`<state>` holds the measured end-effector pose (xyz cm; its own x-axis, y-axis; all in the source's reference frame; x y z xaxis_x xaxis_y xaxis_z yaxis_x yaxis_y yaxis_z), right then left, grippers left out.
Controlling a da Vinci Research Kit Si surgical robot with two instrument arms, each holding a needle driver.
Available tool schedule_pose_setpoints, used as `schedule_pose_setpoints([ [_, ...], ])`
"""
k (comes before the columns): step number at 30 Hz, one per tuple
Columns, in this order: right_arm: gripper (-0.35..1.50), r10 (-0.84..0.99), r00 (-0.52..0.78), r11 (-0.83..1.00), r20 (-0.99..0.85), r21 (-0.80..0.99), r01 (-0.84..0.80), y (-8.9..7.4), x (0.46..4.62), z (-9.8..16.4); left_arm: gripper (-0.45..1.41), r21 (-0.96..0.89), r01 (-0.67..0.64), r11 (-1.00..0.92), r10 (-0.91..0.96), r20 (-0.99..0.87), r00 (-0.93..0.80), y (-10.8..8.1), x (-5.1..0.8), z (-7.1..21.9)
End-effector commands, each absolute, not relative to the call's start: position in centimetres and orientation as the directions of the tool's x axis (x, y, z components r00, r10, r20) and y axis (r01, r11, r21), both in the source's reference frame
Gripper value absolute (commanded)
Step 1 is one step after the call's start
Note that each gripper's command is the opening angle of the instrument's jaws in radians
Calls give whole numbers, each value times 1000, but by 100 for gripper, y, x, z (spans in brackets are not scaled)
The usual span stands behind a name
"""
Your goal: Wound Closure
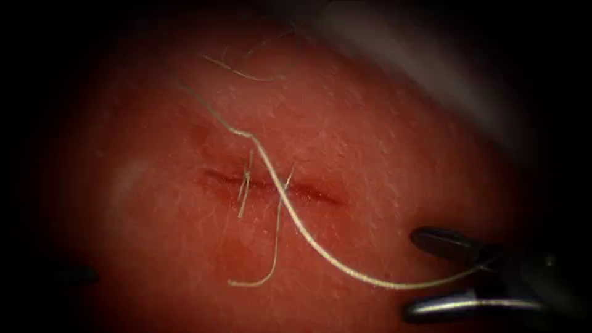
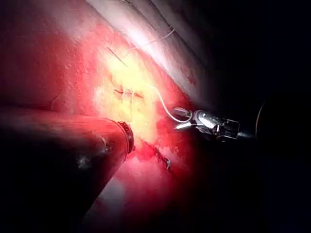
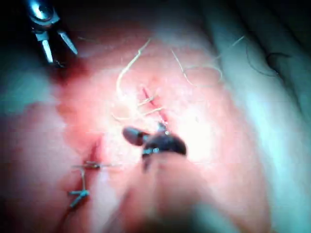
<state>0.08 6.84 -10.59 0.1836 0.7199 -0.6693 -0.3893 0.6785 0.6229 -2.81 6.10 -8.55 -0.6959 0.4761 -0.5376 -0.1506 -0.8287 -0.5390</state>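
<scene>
Two open: right end effector [image 1: 413, 274] straddles thread [image 1: 320, 248]; left end effector [image 3: 62, 56] empty, right wrist view.

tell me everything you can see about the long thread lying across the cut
The thread is one pale, off-white strand, thin and limp. It comes down from the upper left of the tissue, bends just above the cut, crosses it slantwise and sweeps in a shallow curve to the lower right. There its end runs between the open jaws of the right hand. Short cut ends stand beside it at the cut.
</scene>
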Motion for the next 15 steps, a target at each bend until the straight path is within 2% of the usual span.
schedule_pose_setpoints([
  [1, 128, 675, 206, 724, -709, 583, -367, 683, 32, -1056, 68, -528, -167, -833, 478, -532, -699, 600, -296, -840],
  [5, 128, 568, 287, 812, -772, 466, -352, 701, 56, -1052, 61, -464, -142, -874, 419, -572, -705, 602, -322, -829],
  [11, 128, 409, 394, 901, -823, 297, -315, 709, 76, -1057, 62, -386, -252, -888, 437, -531, -726, 592, -361, -792],
  [15, 128, 352, 419, 923, -837, 237, -302, 714, 75, -1063, 62, -318, -310, -896, 426, -419, -802, 587, -358, -764],
])
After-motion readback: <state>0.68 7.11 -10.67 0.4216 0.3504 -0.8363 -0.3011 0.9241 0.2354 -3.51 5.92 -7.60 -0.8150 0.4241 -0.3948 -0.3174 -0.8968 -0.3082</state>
